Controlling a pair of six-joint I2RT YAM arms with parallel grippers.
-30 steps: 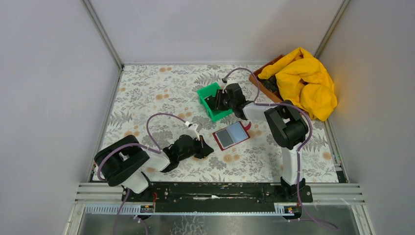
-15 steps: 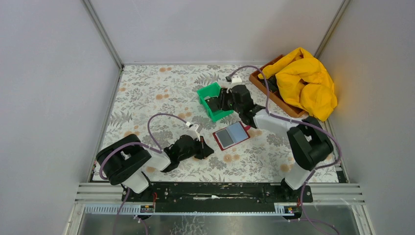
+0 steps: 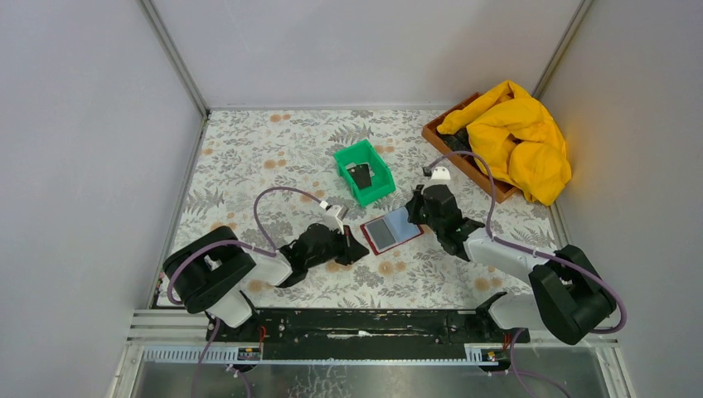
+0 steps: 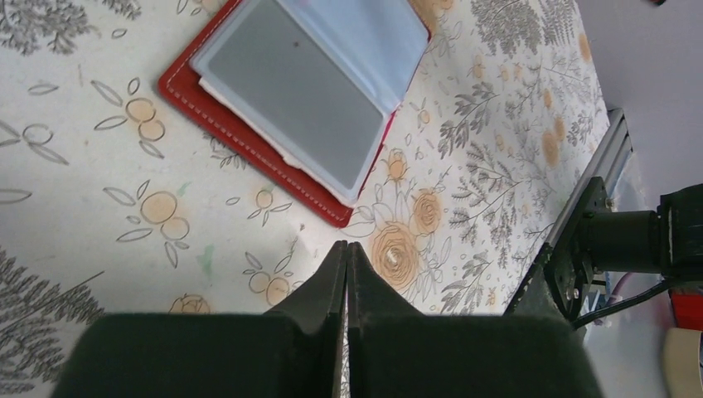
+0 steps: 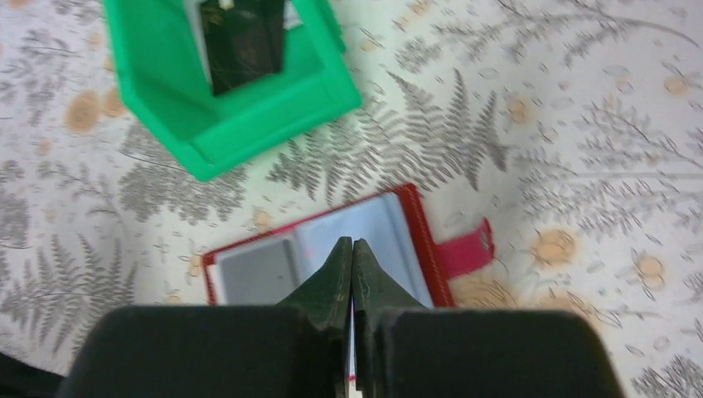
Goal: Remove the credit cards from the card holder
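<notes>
Beside the open card holder [image 3: 392,230], left gripper [image 4: 346,251] and right gripper [image 5: 352,249] are seen closed, empty. A black card [image 5: 242,37], perhaps more, is seen in the green bin [image 5: 273,120]; a grey card [image 4: 286,91] is left sleeved.

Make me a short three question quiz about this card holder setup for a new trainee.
1. True or false: the card holder lies folded shut on the table.
2. Where does the black card lie? A: in the green bin. B: in the card holder. C: in neither.
3. Fill in: the left end effector and the right end effector are both ____ (open or shut).
Key: 1 false; 2 A; 3 shut.
</notes>
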